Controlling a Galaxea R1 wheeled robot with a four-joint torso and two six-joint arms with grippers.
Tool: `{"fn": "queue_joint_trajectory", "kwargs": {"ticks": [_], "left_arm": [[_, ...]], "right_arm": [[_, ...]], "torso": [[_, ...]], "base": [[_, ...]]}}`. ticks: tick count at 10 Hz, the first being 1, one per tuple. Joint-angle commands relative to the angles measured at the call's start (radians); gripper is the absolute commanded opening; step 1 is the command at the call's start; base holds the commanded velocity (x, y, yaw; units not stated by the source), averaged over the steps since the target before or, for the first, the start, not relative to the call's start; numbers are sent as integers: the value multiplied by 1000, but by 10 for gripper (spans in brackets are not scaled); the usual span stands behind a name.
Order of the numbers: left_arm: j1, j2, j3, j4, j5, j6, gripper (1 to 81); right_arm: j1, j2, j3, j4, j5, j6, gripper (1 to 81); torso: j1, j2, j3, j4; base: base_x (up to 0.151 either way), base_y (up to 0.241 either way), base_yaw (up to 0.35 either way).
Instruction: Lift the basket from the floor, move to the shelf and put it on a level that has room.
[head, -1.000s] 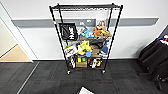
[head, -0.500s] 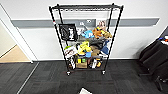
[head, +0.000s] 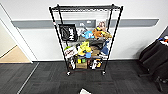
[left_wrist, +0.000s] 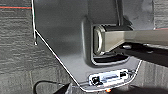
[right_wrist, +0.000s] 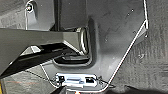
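Facing the shelf (head: 86, 40) square-on, the head camera showed the tall black wire rack standing against a white wall with a grey band, its small caster wheels on the dark carpet floor (head: 50, 80). The top level (head: 85, 8) was a flat wire grid and looked bare. Lower tiers were crowded: a black bag with white lettering (head: 68, 32) hung at the left post, soft toys in blue and orange (head: 96, 33) sat on the tier beside it, and yellow and blue toys (head: 84, 48) lay one tier down, with small boxes (head: 81, 63) on the lowest tier. At the bottom edge of the head view a pale corner (head: 85, 91) poked into frame; it could have been the basket's white lining, but too little was visible to say. Tan wooden flooring (head: 13, 56) showed through an opening at far left, and a dark chair-like shape (head: 155, 60) stood at right.

Both wrist views showed the robot's own dark plate and jointed bar above striped carpet. Neither gripper's fingers could be made out, so whether either was spread, closed or holding anything could not be told.
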Motion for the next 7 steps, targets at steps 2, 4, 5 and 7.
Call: {"fn": "queue_joint_trajectory", "kwargs": {"ticks": [2, 4, 5, 7], "left_arm": [[-42, -115, 137, -40, 69, -8, 811], [-73, -166, 178, -99, 79, -8, 811], [-86, -183, 192, -119, 79, -8, 811], [-115, -195, 194, -159, 83, -8, 811]], "right_arm": [[33, -88, 134, 46, -63, 6, 811], [56, -122, 166, 95, -63, 6, 811], [68, -130, 165, 100, -66, 6, 811], [99, -134, 163, 100, -79, 6, 811]], "torso": [[82, -129, 0, 0], [125, -197, 0, 0], [146, -232, 0, 0], [191, -302, 0, 0]], "base": [[0, 0, 0], [0, 0, 0], [0, 0, 0], [0, 0, 0]]}}
